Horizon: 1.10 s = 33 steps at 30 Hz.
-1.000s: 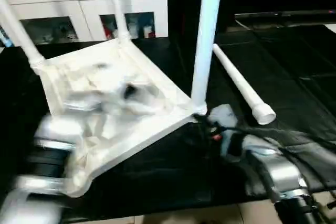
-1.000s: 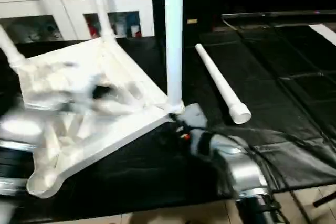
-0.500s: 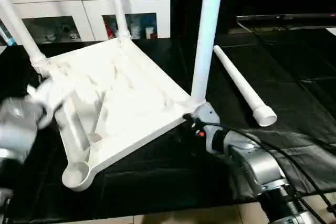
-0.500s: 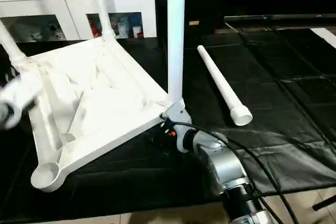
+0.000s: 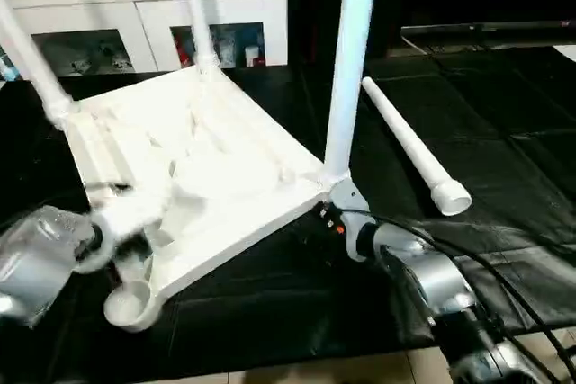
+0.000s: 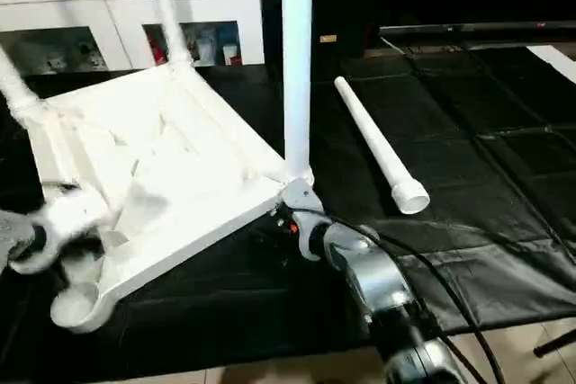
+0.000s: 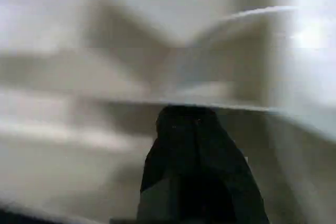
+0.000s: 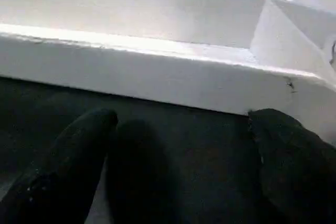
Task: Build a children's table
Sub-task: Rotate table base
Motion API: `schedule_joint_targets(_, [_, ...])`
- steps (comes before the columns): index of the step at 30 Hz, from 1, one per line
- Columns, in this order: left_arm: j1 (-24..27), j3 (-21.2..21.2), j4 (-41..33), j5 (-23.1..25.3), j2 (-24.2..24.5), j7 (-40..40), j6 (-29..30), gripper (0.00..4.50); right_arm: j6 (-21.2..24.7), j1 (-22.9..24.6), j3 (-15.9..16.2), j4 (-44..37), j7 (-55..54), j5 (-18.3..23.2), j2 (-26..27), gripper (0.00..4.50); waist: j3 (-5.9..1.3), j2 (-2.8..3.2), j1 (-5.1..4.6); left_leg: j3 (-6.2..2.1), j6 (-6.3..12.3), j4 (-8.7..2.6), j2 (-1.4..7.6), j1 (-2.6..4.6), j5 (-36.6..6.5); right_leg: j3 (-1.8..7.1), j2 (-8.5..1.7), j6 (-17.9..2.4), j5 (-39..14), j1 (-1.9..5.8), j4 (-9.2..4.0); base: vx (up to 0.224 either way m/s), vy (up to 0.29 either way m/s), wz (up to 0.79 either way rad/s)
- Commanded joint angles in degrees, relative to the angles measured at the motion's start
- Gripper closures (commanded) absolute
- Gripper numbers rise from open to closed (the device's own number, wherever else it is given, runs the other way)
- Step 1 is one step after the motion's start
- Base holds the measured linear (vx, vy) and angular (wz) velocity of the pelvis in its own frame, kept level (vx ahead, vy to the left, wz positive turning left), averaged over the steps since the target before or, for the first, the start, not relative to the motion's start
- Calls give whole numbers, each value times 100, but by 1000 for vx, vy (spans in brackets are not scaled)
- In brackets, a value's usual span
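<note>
Right jaws (image 8: 178,145) spread beside table (image 5: 207,159) edge; left jaws (image 7: 191,129) pressed together over ribs.

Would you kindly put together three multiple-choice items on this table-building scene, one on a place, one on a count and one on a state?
1. Where does the loose leg lie?
A. On the black mat, on the robot's right of the upturned table top
B. On the white cabinet
C. Across the table top's ribs

2. How many legs stand in the table top's corner sockets?
A. One
B. Three
C. Four

3. How are the right gripper's fingers set?
A. Wide apart, at the table top's edge
B. Shut on the loose leg
C. Shut on a cable

Answers: 1 A, the leg rests alone on the mat beyond the right arm. 2 B, three legs rise from corners and the near-left socket is empty. 3 A, the right wrist view shows two black fingers spread, with nothing between them.
</note>
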Motion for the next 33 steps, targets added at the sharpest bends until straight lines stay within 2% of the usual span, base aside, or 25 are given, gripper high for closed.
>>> schedule_joint_targets(1, [241,-344,-329,-436,-33,-534,61,449,-157,-196,-92,205,-109,-40,70,0,-295,48,-23,-31,-104,-489,85,74,-1939,263,-262,-1173,-2060,223,-343,0,0,0])
schedule_joint_targets(2, [251,-334,-386,-524,-70,-586,92,449,-176,-239,-104,262,-124,-38,82,0,-294,45,-24,-37,-115,-494,81,80,-1988,265,-269,-1117,-2176,232,-359,0,0,0])
schedule_joint_targets(5, [259,-316,-505,-686,-148,-707,155,449,-229,-341,-131,408,-149,-43,110,0,-306,47,-32,-37,-138,-492,81,90,-1959,270,-260,-1121,-2121,228,-346,0,0,0])
schedule_joint_targets(8, [235,-326,-790,-942,-287,-867,320,449,-342,-515,-148,656,-180,-63,142,0,-309,41,-32,-29,-127,-483,72,78,-1883,270,-246,-1148,-2017,241,-332,0,0,0])
schedule_joint_targets(9, [148,-364,-983,-1087,-474,-939,402,449,-484,-702,-164,929,-208,-62,176,0,-318,25,-55,-33,-122,-478,66,52,-1785,265,-251,-1171,-1963,269,-316,0,0,0])
schedule_joint_targets(12, [50,-422,-1040,-1157,-677,-931,401,449,-561,-794,-175,1070,-218,-71,199,0,-321,28,-69,-20,-105,-454,57,58,-1707,267,-250,-1207,-1952,264,-319,0,0,0])
schedule_joint_targets(16, [-71,-568,-920,-1078,-861,-858,170,449,-625,-842,-183,1162,-220,-86,210,0,-343,-1,-142,-23,-3,-443,53,13,-1497,259,-242,-1239,-1732,307,-297,0,0,0])
schedule_joint_targets(19, [-493,-538,-156,-796,-1612,-94,-472,449,-725,-900,-201,1313,-231,-109,247,0,-343,48,-145,-4,10,-418,36,41,-1551,253,-228,-1239,-1794,290,-330,0,0,0])
schedule_joint_targets(20, [-597,-474,51,-724,-1797,159,-557,449,-754,-905,-206,1346,-237,-113,254,0,-335,21,-159,2,11,-415,33,36,-1638,245,-214,-1210,-1862,286,-352,0,0,0])
schedule_joint_targets(23, [-762,-386,364,-604,-2044,560,-722,449,-800,-916,-228,1404,-234,-129,271,0,-355,41,-141,-26,-2,-420,46,38,-1732,230,-244,-1142,-1993,308,-354,0,0,0])
schedule_joint_targets(24, [-1046,-198,861,-582,-2426,1084,-910,449,-746,-895,-332,1399,-309,-106,279,0,-350,66,-157,-28,17,-418,28,21,-1728,215,-227,-1090,-2071,313,-374,0,0,0])
schedule_joint_targets(25, [-1061,-186,887,-583,-2449,1114,-923,449,-738,-894,-338,1396,-316,-102,278,0,-353,44,-158,-1,30,-397,27,48,-1712,224,-222,-1103,-2030,283,-406,0,0,0])
schedule_joint_targets(26, [-1100,-152,960,-585,-2512,1196,-958,449,-718,-890,-357,1388,-336,-93,275,0,-360,35,-145,-9,26,-388,21,46,-1665,223,-221,-1122,-1962,288,-384,0,0,0])
schedule_joint_targets(27, [-1136,-117,1041,-586,-2569,1274,-1000,449,-708,-896,-377,1398,-367,-94,271,0,-364,62,-131,-20,36,-403,36,30,-1628,218,-226,-1152,-1888,306,-375,0,0,0])
schedule_joint_targets(29, [-1179,-104,1121,-568,-2611,1321,-1065,449,-733,-908,-417,1410,-410,-103,238,0,-369,43,-135,-34,53,-411,42,4,-1628,204,-233,-1157,-1870,326,-359,0,0,0])
schedule_joint_targets(30, [-1223,-26,1144,-593,-2657,1323,-1160,449,-743,-943,-635,1302,-398,24,121,0,-364,82,-134,-35,56,-412,46,13,-1656,203,-231,-1166,-1851,316,-371,0,0,0])
schedule_joint_targets(31, [-1223,-26,1144,-593,-2657,1323,-1160,449,-743,-943,-635,1302,-398,24,121,0,-380,60,-128,-25,67,-400,50,29,-1633,210,-231,-1209,-1751,311,-360,0,0,0])
schedule_joint_targets(33, [-1245,100,1101,-657,-2658,1388,-1216,449,-879,-1014,-862,1238,-657,31,-7,0,-385,75,-115,-26,100,-400,51,3,-1500,208,-240,-1266,-1594,331,-338,0,0,0])
